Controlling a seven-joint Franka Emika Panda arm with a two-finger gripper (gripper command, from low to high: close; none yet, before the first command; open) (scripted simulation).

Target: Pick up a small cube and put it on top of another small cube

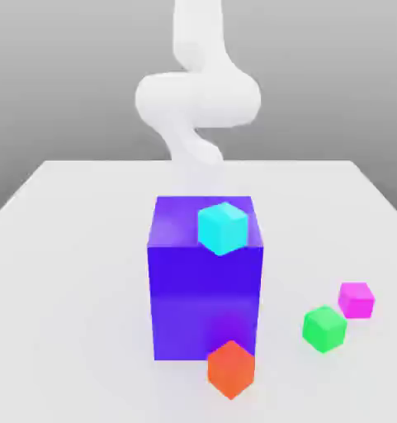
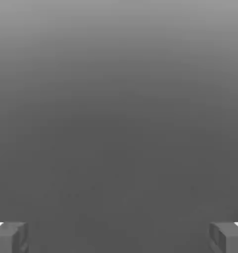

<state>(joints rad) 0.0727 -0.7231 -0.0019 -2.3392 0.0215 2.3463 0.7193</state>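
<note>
The gripper's fingers (image 2: 219,236) stood wide apart in the hand view, with nothing between them. In the exterior view the arm (image 1: 197,99) rose behind the big purple-blue block (image 1: 204,301). The magenta cube (image 1: 356,301) lay on the table (image 1: 77,289) toward the exterior view's right — just beside the green cube (image 1: 324,329). The cyan cube (image 1: 223,228) showed against the block's top — the orange-red cube (image 1: 231,369) by its front face.
</note>
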